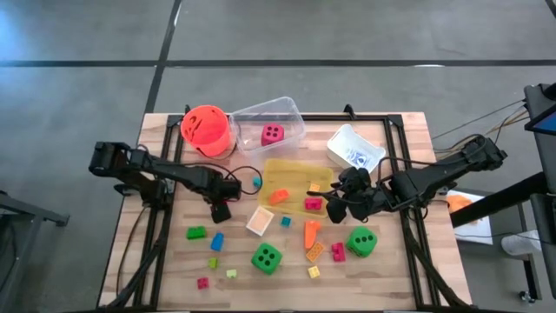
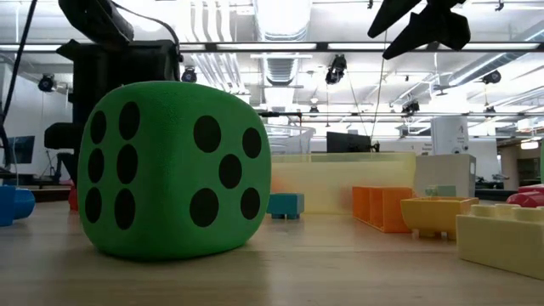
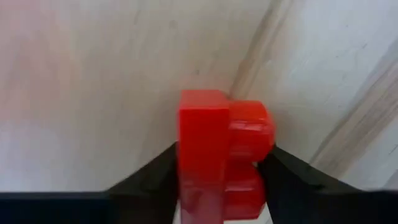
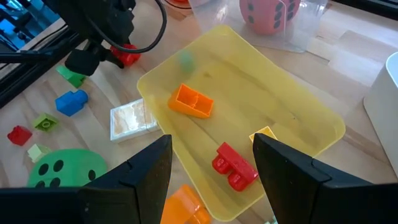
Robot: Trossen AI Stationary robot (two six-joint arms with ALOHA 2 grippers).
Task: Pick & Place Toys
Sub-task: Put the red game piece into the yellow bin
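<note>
The low view is partly filled by a big green die (image 2: 174,167) sitting near the front edge of the wooden table (image 1: 156,261), so only what is right behind it is blocked, and the yellow tray, an orange block (image 2: 384,207) and a pale yellow block (image 2: 503,238) show plainly to its right. From above, the left gripper (image 1: 221,209) is so dark against its cables that its fingers blend in, but the left wrist view settles it: both fingers are pinching a red block (image 3: 221,152) between them, right down at the wood, toward the middle of the table just off the left edge of the yellow tray (image 1: 291,169). The block's lower end runs out of that picture. The right gripper (image 1: 341,205) hangs above the tray's right end with its fingers spread and nothing between them. In the tray lie an orange brick (image 4: 193,101) and another red piece (image 4: 234,165); a small blurry greenish thing near its far wall can't be made out. A pink die (image 1: 272,134) sits in the clear tray (image 1: 291,109) by the back edge, next to the orange bucket (image 1: 207,129). Small loose blocks are scattered toward the front edge. Behind the table the room is an open lab with ceiling lights and grey floor.
</note>
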